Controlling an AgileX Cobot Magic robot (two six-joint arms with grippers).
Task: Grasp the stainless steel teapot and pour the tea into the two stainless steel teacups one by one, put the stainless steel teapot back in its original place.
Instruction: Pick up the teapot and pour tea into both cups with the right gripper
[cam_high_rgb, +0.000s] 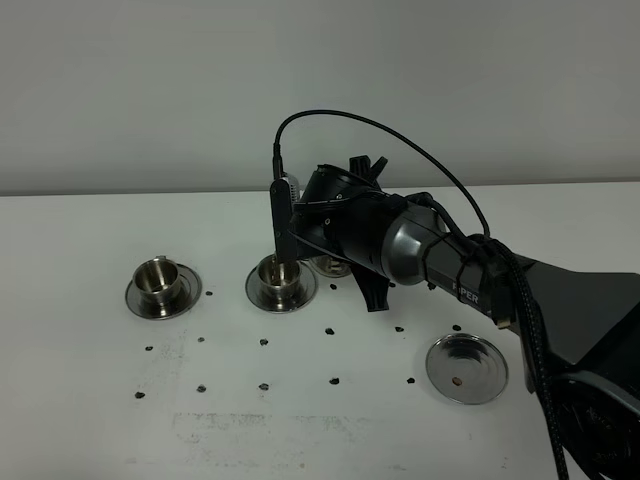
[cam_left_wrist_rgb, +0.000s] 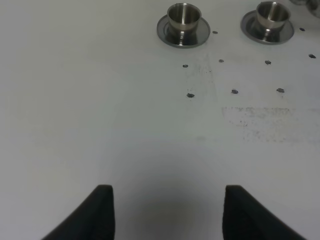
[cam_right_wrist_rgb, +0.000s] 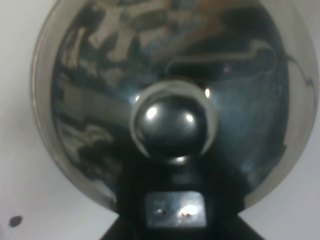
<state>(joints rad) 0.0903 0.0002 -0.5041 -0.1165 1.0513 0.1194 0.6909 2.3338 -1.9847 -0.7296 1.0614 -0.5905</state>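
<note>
Held teapot clamped in right pincer beside inner cup, off its bare saucer. Left pincer apart, idle. Could not tell whether outer cup was filled; had not yet returned the teapot.

The black right arm has a grey metallic joint, white lettering and a thin black cable arching above.

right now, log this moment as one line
step: steel teapot held beside right-hand steel teacup, pour not visible | right gripper: shut on steel teapot | left gripper: open, empty | teapot's saucer: vacant
</note>
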